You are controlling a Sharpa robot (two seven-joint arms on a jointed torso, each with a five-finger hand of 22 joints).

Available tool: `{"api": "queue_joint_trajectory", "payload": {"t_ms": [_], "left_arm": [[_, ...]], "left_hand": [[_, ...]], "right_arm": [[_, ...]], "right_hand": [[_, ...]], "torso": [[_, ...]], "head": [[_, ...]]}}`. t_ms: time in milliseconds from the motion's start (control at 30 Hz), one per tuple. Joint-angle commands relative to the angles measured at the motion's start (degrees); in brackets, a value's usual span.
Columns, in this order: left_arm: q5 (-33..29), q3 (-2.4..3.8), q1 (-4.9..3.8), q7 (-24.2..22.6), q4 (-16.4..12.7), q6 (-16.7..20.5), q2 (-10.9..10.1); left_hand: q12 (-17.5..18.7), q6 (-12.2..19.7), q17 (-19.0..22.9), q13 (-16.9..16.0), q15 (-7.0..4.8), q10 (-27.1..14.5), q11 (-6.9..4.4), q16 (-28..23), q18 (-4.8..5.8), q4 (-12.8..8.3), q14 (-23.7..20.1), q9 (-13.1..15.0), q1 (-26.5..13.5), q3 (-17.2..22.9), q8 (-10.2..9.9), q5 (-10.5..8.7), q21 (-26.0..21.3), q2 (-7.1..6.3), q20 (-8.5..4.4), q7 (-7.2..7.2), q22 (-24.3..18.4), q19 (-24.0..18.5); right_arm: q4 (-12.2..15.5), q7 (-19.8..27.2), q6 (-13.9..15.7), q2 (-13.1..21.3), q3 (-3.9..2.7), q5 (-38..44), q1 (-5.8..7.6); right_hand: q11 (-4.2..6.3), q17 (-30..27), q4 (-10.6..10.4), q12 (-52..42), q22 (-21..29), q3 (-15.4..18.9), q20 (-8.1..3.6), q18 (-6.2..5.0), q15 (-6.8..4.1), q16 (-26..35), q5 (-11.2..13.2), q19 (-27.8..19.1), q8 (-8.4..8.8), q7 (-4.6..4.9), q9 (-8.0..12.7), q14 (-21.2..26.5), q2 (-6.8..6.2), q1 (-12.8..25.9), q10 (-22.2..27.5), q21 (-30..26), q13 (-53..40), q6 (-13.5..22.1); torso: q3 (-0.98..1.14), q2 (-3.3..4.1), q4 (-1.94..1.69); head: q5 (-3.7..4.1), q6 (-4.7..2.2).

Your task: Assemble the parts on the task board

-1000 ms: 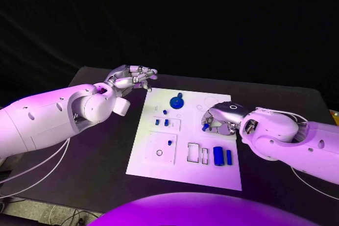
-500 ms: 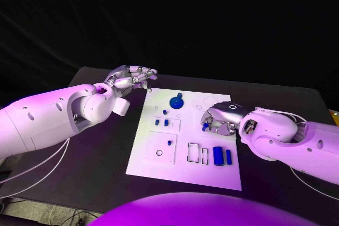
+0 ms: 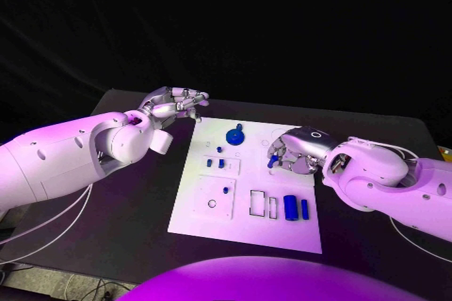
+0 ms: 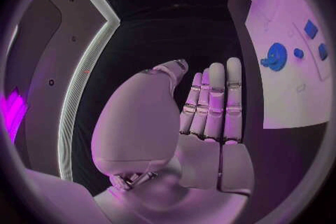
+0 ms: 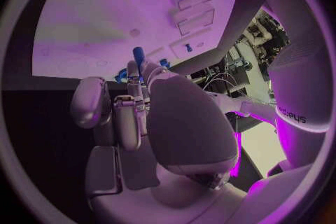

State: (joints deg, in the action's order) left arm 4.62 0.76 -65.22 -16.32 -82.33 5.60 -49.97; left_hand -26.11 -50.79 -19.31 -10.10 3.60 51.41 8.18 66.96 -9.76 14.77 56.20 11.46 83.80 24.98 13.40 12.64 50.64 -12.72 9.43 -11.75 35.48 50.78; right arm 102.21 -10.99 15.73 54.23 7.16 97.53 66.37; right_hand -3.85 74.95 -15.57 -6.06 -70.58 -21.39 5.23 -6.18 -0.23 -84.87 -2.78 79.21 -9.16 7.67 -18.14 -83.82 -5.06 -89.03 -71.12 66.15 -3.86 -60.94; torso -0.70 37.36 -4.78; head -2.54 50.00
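Black table [image 3: 141, 203], matte, its far edge [image 3: 311, 108] meeting an unlit black backdrop [image 3: 283, 40] that runs the full width behind it. Violet light falls across the whole surface. Beyond the table's near left corner, a dark floor with loose cables [image 3: 57, 285]. In the left wrist view, a dark panel edged by a pale light strip [image 4: 80, 84]; in the right wrist view, a bright cluttered area with equipment [image 5: 269, 31], details indistinct.
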Motion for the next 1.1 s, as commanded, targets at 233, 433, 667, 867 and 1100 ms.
{"api": "queue_joint_trajectory", "payload": {"t_ms": [233,433,667,867,1100], "left_arm": [[0.04,0.02,-0.03,-0.24,0.18,-0.98,0.46],[0.02,0.01,-0.02,-0.25,0.37,-1.13,0.88],[0.01,0.0,-0.02,-0.21,0.44,-1.25,1.31],[0.01,-0.01,-0.02,-0.21,0.41,-1.25,1.45],[0.01,-0.01,-0.03,-0.18,0.39,-1.26,1.5]], "left_hand": [[-0.37,0.36,-0.06,0.08,0.45,-0.5,-0.08,-0.31,-0.75,-0.33,-0.06,0.05,0.49,0.06,0.25,0.24,-0.34,0.17,0.16,0.14,-0.07,0.21],[-0.37,0.36,-0.06,0.08,0.45,-0.5,-0.08,-0.31,-0.75,-0.33,-0.06,0.05,0.49,0.06,0.25,0.24,-0.34,0.17,0.16,0.14,-0.07,0.21],[-0.42,0.39,-0.06,0.09,0.45,-0.56,-0.08,-0.32,-0.76,-0.35,-0.06,0.08,0.5,0.07,0.29,0.24,-0.35,0.18,0.16,0.14,-0.07,0.23],[-0.42,0.39,-0.06,0.09,0.45,-0.56,-0.08,-0.32,-0.76,-0.35,-0.06,0.08,0.5,0.07,0.29,0.24,-0.35,0.18,0.16,0.14,-0.07,0.23],[-0.42,0.39,-0.06,0.09,0.45,-0.56,-0.08,-0.32,-0.76,-0.35,-0.06,0.08,0.5,0.07,0.29,0.24,-0.35,0.18,0.16,0.14,-0.07,0.23]], "right_arm": [[4.42,1.25,1.73,-1.97,-0.16,-2.48,1.02],[5.55,2.62,2.42,-6.75,-0.09,-1.87,0.1],[4.98,4.05,2.57,-11.46,0.11,-0.93,-1.89],[3.13,4.73,1.97,-14.19,0.56,-0.46,-3.41],[1.17,4.84,0.66,-16.28,0.85,0.46,-4.78]], "right_hand": [[0.07,0.94,0.07,0.49,-0.04,-0.56,0.0,0.85,-0.37,-0.28,-0.13,0.29,-1.85,-0.36,-1.82,-3.42,-0.19,0.67,-0.48,0.19,-0.03,-0.9],[0.07,0.91,0.37,0.72,0.04,-1.16,-0.01,0.82,-0.38,-0.28,-0.18,0.22,-1.96,-0.33,-1.96,-3.41,-0.32,0.65,-0.59,0.03,-0.03,-0.87],[0.01,0.84,0.6,0.96,0.08,-1.62,0.0,0.8,-0.35,-0.26,-0.21,0.18,-2.02,-0.24,-2.06,-3.4,-0.53,0.76,-0.62,-0.07,-0.02,-0.75],[-0.01,0.87,0.67,1.03,0.08,-1.75,0.01,0.8,-0.33,-0.27,-0.24,0.17,-2.04,-0.22,-2.09,-3.4,-0.61,0.81,-0.64,-0.09,-0.02,-0.73],[-0.03,0.83,0.77,1.11,0.13,-1.93,0.02,0.78,-0.32,-0.25,-0.26,0.13,-2.06,-0.2,-2.13,-3.4,-0.68,0.85,-0.65,-0.18,-0.03,-0.69]], "torso": [[0.09,0.05,0.02],[0.02,-0.05,-0.05],[0.0,0.1,-0.02],[-0.02,0.13,-0.08],[0.0,0.13,-0.16]], "head": [[-0.81,0.0],[-1.13,0.0],[-2.13,0.0],[-2.84,0.0],[-3.15,0.0]]}}
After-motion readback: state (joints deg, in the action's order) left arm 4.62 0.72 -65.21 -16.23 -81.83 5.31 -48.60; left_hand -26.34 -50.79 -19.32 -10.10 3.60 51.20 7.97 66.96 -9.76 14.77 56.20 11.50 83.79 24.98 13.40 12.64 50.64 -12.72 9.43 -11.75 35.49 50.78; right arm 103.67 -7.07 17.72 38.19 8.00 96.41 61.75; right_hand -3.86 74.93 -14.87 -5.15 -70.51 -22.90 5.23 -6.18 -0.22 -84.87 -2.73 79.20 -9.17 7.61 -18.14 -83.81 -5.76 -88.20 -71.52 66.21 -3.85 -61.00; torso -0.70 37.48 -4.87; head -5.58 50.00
